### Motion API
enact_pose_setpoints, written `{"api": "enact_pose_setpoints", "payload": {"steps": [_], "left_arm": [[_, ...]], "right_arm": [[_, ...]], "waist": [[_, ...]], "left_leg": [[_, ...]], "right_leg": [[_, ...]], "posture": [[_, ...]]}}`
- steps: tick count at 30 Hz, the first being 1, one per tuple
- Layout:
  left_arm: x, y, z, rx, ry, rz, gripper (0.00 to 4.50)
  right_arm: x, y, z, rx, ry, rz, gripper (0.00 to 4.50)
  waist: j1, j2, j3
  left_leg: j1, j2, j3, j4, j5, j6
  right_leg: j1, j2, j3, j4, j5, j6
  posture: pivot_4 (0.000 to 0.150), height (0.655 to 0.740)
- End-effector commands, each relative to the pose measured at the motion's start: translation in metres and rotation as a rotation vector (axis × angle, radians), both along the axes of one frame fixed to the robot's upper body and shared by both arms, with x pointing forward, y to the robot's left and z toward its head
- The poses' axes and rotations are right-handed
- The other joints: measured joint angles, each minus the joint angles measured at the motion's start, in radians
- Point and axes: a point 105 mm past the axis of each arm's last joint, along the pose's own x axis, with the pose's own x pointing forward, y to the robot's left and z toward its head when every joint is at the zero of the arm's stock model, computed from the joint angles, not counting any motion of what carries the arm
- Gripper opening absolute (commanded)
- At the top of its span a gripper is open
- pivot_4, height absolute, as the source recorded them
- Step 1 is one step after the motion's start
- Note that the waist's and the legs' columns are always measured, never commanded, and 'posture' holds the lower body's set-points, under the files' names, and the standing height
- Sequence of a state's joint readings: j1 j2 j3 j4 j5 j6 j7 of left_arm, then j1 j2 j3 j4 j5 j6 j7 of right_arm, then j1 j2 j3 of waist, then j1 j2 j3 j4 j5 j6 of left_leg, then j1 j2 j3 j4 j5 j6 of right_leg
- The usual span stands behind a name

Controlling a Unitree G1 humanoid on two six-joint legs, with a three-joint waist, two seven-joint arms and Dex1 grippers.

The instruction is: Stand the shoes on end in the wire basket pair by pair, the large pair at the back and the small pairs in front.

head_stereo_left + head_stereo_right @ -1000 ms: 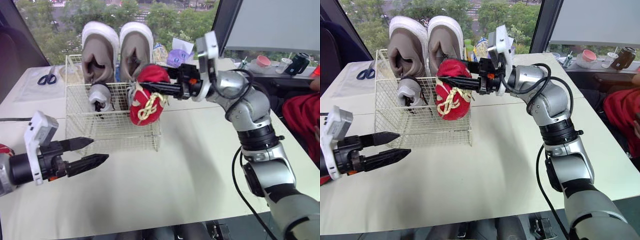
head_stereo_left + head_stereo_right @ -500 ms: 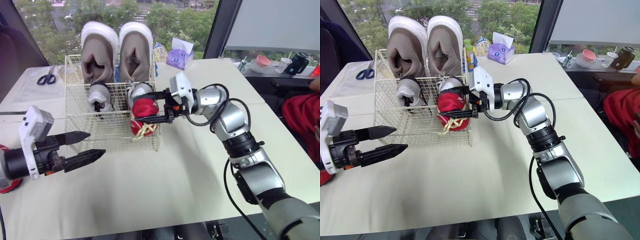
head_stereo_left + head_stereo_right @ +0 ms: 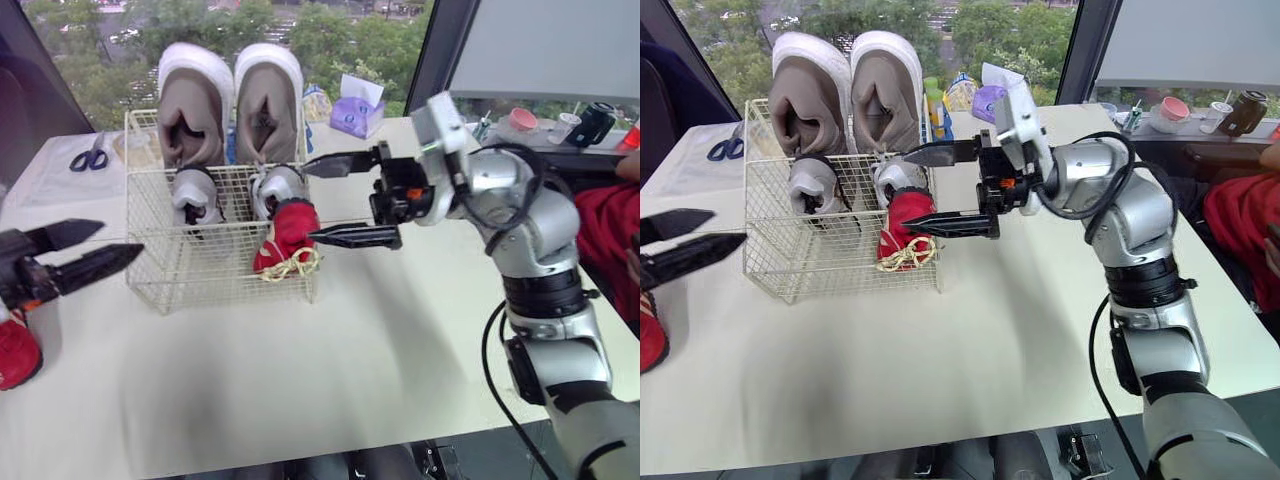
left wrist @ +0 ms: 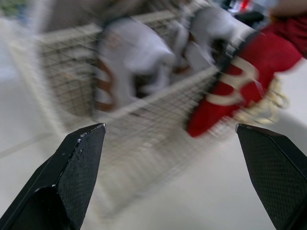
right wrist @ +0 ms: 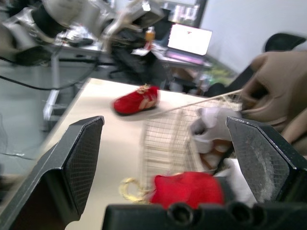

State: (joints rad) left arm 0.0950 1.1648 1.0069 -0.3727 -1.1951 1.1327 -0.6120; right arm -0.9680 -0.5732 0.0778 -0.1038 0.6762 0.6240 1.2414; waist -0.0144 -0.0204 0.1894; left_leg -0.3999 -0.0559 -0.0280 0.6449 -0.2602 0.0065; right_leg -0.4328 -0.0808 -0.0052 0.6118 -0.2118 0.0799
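One red shoe lies at the table's left edge, just beside the left claw — fingers apart, empty. In the basket the large pair stands behind, the grey pair in front, and the other red shoe leans in the front right corner. The right claw — spread wide — hovers just beside it.

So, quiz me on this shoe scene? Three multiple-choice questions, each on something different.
1. How many shoes are in the wire basket? A) three B) five C) seven
2. What does the loose red shoe lie on? A) table B) chair C) floor
3. The right pincer is: A) open, empty B) shut on a shoe C) shut on scissors
Answers: 1 B: two large taupe shoes, two small grey shoes, one red shoe. 2 A: tabletop, outside the basket. 3 A: spread wide, nothing between.
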Motion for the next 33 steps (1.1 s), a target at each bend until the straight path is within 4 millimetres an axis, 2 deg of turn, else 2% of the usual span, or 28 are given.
{"api": "enact_pose_setpoints", "payload": {"steps": [1, 3, 6, 8, 13, 19, 23, 26, 30, 33], "left_arm": [[-0.006, 0.069, 0.013, 0.052, 0.018, 0.357, 4.50], [-0.011, 0.113, -0.001, 0.091, 0.137, 0.603, 4.50], [-0.019, 0.150, -0.023, 0.055, 0.292, 0.831, 4.50], [-0.022, 0.163, -0.038, 0.042, 0.383, 0.932, 4.50], [-0.010, 0.168, -0.050, -0.040, 0.449, 1.003, 4.50], [0.002, 0.181, -0.067, -0.082, 0.502, 1.091, 4.50], [0.012, 0.185, -0.075, -0.102, 0.529, 1.098, 4.50], [0.028, 0.191, -0.081, -0.102, 0.516, 1.099, 4.50], [0.048, 0.191, -0.097, -0.102, 0.531, 1.059, 4.50], [0.053, 0.186, -0.116, -0.122, 0.601, 1.039, 4.50]], "right_arm": [[-0.013, -0.026, 0.024, -0.067, -0.037, -0.001, 4.43], [-0.018, -0.039, 0.025, -0.149, -0.009, -0.003, 4.43], [-0.025, -0.051, 0.026, -0.230, 0.012, 0.020, 4.43], [-0.031, -0.057, 0.025, -0.281, 0.037, 0.049, 4.43], [-0.032, -0.059, 0.016, -0.358, 0.034, 0.065, 4.43], [-0.030, -0.057, 0.010, -0.346, 0.027, 0.035, 4.43], [-0.032, -0.056, 0.012, -0.321, 0.033, 0.012, 4.43], [-0.031, -0.056, 0.012, -0.303, 0.032, -0.018, 4.43], [-0.033, -0.054, 0.013, -0.278, 0.034, -0.043, 4.43], [-0.034, -0.055, 0.015, -0.268, 0.034, -0.062, 4.43]], "waist": [[0.000, 0.000, 0.000], [0.001, 0.001, 0.000], [0.001, 0.000, 0.000], [0.001, 0.000, 0.000], [0.004, -0.004, -0.002], [0.002, -0.004, -0.002], [0.003, -0.004, -0.002], [0.006, -0.005, -0.002], [0.008, -0.006, -0.003], [0.006, -0.007, -0.004]], "left_leg": [[0.000, 0.000, 0.000, 0.000, 0.000, 0.000], [-0.001, 0.000, 0.000, 0.000, 0.000, 0.000], [-0.001, 0.000, 0.000, -0.001, 0.000, 0.000], [-0.001, 0.000, 0.000, -0.001, 0.000, 0.000], [-0.002, 0.000, 0.000, 0.000, -0.002, -0.003], [-0.008, 0.000, 0.001, 0.000, -0.002, -0.003], [-0.009, 0.000, 0.001, 0.000, -0.002, -0.004], [-0.009, 0.000, 0.001, 0.000, -0.002, -0.004], [-0.009, -0.001, 0.001, 0.002, -0.002, -0.003], [-0.009, -0.001, 0.001, 0.002, -0.002, -0.003]], "right_leg": [[0.000, 0.000, 0.000, 0.000, 0.000, 0.000], [-0.002, 0.000, 0.000, 0.000, 0.000, 0.000], [-0.002, 0.000, 0.000, 0.000, 0.000, 0.000], [-0.002, 0.000, 0.000, 0.000, 0.000, 0.000], [-0.006, -0.001, -0.001, 0.000, 0.000, 0.001], [-0.009, -0.002, -0.001, 0.002, 0.003, 0.005], [-0.010, -0.002, -0.001, 0.003, 0.003, 0.004], [-0.010, -0.002, -0.001, 0.003, 0.003, 0.004], [-0.009, -0.002, -0.001, 0.003, 0.003, 0.004], [-0.009, -0.003, -0.001, 0.003, 0.003, 0.004]], "posture": [[0.150, 0.7400], [0.150, 0.7400], [0.150, 0.7400], [0.150, 0.7400], [0.150, 0.7400], [0.150, 0.7400], [0.150, 0.7400], [0.150, 0.7400], [0.150, 0.7400], [0.150, 0.7400]]}}
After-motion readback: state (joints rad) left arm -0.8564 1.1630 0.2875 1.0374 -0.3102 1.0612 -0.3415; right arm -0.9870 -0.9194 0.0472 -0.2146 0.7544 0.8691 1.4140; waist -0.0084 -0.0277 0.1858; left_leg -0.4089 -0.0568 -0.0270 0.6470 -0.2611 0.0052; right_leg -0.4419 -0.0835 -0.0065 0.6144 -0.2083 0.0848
